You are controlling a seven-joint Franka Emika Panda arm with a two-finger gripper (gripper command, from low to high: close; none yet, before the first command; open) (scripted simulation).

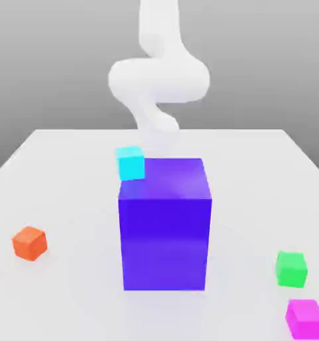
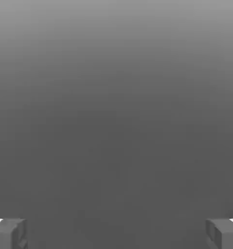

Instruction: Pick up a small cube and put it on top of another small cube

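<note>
My jaws: spread wide apart, nothing between them, touching nothing. The two grey fingertips [image 2: 8, 233] stand at opposite edges of the hand view, with plain grey surface between.

My arm [image 1: 158, 76]: white, rising behind the big blue-purple block [image 1: 165, 226] in the exterior view.

Pink cube [image 1: 306, 318]: on the white desk [image 1: 68, 200], at the near corner on the exterior view's right, well apart from my arm.

Green cube [image 1: 292, 269]: just beside the pink one, slightly farther back.

Orange cube [image 1: 30, 242]: on the desk at the exterior view's left.

Cyan cube [image 1: 130, 163]: at the block's upper left edge; whether it touches, I cannot tell.
</note>
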